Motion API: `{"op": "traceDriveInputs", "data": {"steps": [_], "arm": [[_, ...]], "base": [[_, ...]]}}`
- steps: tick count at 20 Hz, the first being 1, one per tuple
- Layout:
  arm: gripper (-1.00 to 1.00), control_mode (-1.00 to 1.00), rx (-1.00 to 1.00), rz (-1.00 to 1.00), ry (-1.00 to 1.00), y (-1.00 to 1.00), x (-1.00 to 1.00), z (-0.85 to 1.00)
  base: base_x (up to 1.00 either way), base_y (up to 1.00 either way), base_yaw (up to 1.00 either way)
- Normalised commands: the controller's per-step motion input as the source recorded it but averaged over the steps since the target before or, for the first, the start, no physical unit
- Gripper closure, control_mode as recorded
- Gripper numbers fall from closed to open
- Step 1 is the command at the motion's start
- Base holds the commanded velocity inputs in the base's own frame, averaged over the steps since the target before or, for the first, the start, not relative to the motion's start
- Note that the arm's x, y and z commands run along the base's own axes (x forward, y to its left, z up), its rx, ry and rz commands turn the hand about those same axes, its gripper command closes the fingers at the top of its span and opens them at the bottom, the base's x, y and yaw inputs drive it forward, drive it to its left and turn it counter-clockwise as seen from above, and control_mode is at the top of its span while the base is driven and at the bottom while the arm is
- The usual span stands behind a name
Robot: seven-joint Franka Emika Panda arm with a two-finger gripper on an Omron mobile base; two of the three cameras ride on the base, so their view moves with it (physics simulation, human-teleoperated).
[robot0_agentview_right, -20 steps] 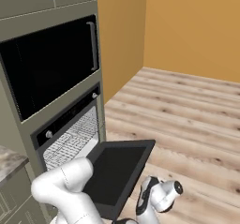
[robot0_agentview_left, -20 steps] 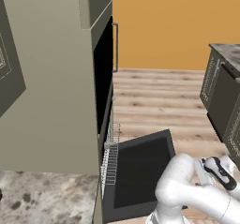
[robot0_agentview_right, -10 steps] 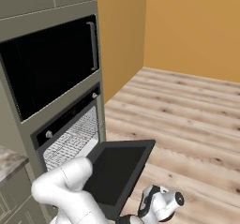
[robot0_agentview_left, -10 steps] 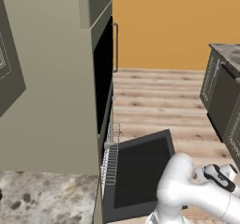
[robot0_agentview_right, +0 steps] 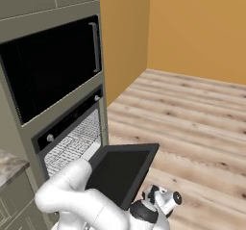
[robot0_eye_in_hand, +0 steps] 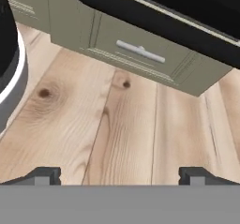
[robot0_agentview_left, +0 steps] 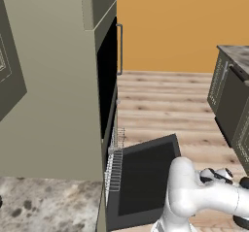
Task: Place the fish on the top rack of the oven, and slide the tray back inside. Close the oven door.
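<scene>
The oven door [robot0_agentview_left: 146,177] hangs open and level, a dark panel in front of the oven [robot0_agentview_right: 122,169]. The top rack [robot0_agentview_left: 114,163], a silver wire grid, is pulled partway out of the cavity above the door [robot0_agentview_right: 72,142]. My hand sits low beside the door's outer front corner, near the wooden floor. In the hand view my gripper [robot0_eye_in_hand: 120,176] is open, its dark fingertips [robot0_eye_in_hand: 44,175] set wide apart with only floor between them. A dark panel that looks like the door [robot0_eye_in_hand: 154,17] crosses the top of the hand view. The fish is out of view.
A tall olive-grey cabinet column [robot0_agentview_left: 53,80] holds the oven, with a microwave [robot0_agentview_right: 53,65] above it. Under the dark panel lies an olive drawer with a silver handle [robot0_eye_in_hand: 140,52]. Another cabinet run [robot0_agentview_left: 231,95] stands at the right. A stone counter corner [robot0_agentview_left: 48,207] lies at lower left.
My hand has shifted a little and turned, low beside the open door. The door and the rack have not moved.
</scene>
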Motion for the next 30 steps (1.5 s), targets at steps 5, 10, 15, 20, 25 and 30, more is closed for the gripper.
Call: {"op": "traceDriveInputs", "data": {"steps": [5,10,15,20,25,30], "arm": [[-1.0,-1.0,0.19,0.17,-0.17,0.11,0.98,-1.0],[-1.0,-1.0,0.26,0.15,-0.12,0.32,0.9,-1.0],[-1.0,-1.0,0.43,0.1,-0.02,0.76,0.52,-1.0],[-1.0,-1.0,0.5,0.03,-0.09,1.0,0.02,-0.76],[-1.0,-1.0,0.54,0.0,-0.11,1.0,0.08,-0.44],[-1.0,-1.0,0.52,0.02,-0.14,1.0,0.08,0.02]], "base": [[0.0,0.0,0.0],[0.0,0.0,0.0],[0.0,0.0,0.0],[0.0,0.0,0.0],[0.0,0.0,0.0],[0.0,0.0,0.0]]}}
